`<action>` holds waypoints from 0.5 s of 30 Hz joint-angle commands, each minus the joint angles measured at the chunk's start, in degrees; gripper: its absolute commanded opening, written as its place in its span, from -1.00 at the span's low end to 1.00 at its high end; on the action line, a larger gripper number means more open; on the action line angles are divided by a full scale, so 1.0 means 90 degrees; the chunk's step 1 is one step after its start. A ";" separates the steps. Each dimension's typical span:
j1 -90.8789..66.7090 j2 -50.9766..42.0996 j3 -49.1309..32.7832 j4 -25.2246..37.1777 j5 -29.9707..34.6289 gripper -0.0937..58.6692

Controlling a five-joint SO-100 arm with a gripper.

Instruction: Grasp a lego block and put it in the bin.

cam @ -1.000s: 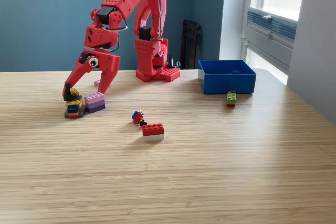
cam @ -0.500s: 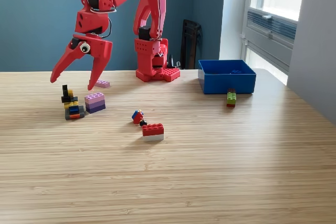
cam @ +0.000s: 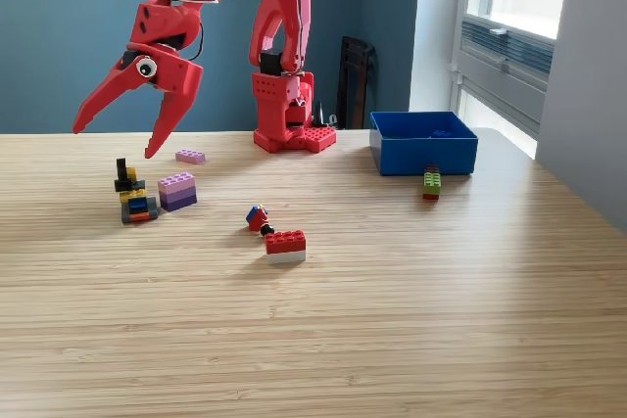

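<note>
My red gripper (cam: 116, 142) hangs open and empty above the table's left part in the exterior view. Below it stands a stack of black, yellow, blue and grey lego blocks (cam: 134, 195), with a purple block (cam: 177, 190) touching its right side. A flat pink block (cam: 190, 156) lies behind them. Near the middle lie a small red-blue piece (cam: 258, 217) and a red-on-white block (cam: 285, 246). The blue bin (cam: 423, 142) stands at the back right, with a green and red block (cam: 431, 182) just in front of its wall.
The red arm base (cam: 292, 116) is bolted at the table's back middle. A dark object (cam: 355, 80) leans against the blue wall behind it. A window and white wall close off the exterior view's right side.
The gripper has lifted off the stacked blocks and risen up and to the left, staying open. The stack remains on the table, slightly shifted.
</note>
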 commanded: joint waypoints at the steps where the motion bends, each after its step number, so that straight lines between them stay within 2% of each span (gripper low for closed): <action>1: -0.0186 -0.0283 -0.0049 -0.0234 0.0117 0.29; 9: -0.0225 -0.1396 -0.0146 -0.0234 0.0371 0.24; 15: -0.0186 -0.1816 -0.0293 -0.0205 0.0635 -0.02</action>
